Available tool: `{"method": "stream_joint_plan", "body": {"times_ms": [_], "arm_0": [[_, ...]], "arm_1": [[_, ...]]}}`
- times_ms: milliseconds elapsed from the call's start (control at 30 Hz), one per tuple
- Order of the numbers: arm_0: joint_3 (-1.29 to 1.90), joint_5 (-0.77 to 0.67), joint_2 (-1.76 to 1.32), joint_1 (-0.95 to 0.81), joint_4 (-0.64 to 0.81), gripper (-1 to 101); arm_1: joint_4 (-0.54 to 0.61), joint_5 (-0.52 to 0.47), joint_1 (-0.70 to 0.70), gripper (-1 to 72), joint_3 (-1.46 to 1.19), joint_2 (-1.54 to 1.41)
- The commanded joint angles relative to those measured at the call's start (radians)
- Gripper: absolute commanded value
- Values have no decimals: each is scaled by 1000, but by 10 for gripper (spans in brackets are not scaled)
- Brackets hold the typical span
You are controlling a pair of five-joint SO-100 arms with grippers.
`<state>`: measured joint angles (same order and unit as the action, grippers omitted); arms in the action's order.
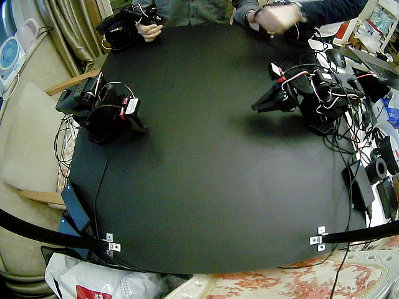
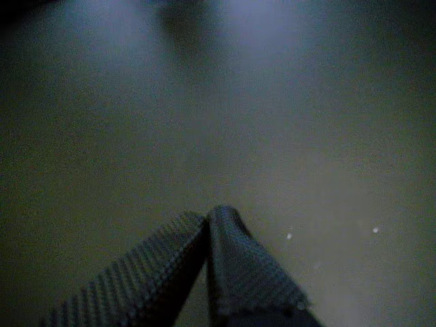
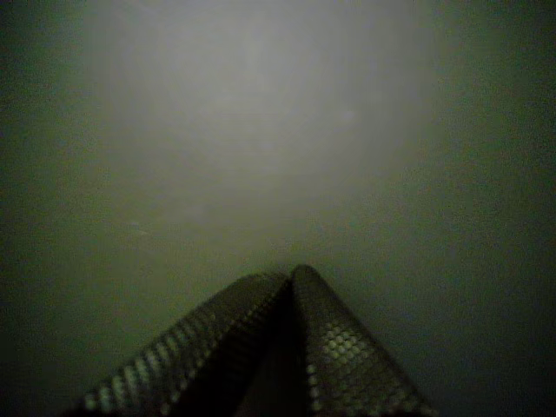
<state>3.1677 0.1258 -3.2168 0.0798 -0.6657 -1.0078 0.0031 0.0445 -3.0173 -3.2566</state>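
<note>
The black tabletop (image 1: pixel 206 174) is nearest both. The left pincer (image 1: pixel 257 107) hangs low over it, and the right pincer (image 1: pixel 141 128) sits folded near its edge. Both are closed tight on nothing. Lifting clear before any sweep would, I judge, spare the tips scraping.

Wide matte black tabletop (image 1: pixel 206 180), evenly lit, with a faint grey sheen near its middle. Beyond the tabletop's far-left corner, beige pleated curtains (image 1: pixel 59 22) and a round blue-and-white appliance (image 1: pixel 11 53). Just left of the tabletop, a pale cushioned armchair with wooden arms (image 1: pixel 28 140). Beyond the far-right corner, cluttered white shelving (image 1: pixel 374 25). Below the near edge, pink-flowered cream fabric (image 1: pixel 280 283). By the near-left corner, a white plastic bag with red print (image 1: pixel 81 280).
</note>
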Motion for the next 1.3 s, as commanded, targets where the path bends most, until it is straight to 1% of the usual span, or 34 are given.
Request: {"method": "stream_joint_plan", "body": {"times_ms": [0,100,300,333,467,567,600,667,733,767,800,833,900,1033,1267], "arm_0": [[15,-8,-25,8,-63,0],[15,-51,-25,8,-124,0],[15,23,-25,-57,-137,2],[15,21,-25,-57,-137,59],[15,-106,-25,-29,-118,56],[15,-107,-25,-38,-118,56],[15,-115,-25,-32,-117,0],[15,-110,-25,-32,-117,0],[15,-110,-25,-34,-117,0],[15,-120,-25,-37,-117,0],[15,-140,-25,-34,-115,0],[15,-169,-25,-28,-114,0],[15,-175,-25,-28,-114,0],[15,-173,-25,-28,-114,0],[15,-173,-25,-28,-114,0]], "arm_1": [[-17,9,20,-3,11,-15],[-17,9,20,-3,11,-15],[-17,12,20,-3,11,-15],[-17,12,20,-3,11,-15],[-17,12,20,-3,11,-15],[-18,20,15,-3,11,-15],[-18,20,15,-3,11,-15],[-18,20,15,-3,11,-15],[-15,-9,-2,-3,11,-15],[-5,-100,-34,-3,11,-15],[-5,-130,-37,-3,11,-15],[-17,-135,-17,-3,11,-15],[-23,-120,2,-3,11,-15],[-28,-149,-20,-3,11,-15],[-28,-149,-20,-3,11,-15]]}}
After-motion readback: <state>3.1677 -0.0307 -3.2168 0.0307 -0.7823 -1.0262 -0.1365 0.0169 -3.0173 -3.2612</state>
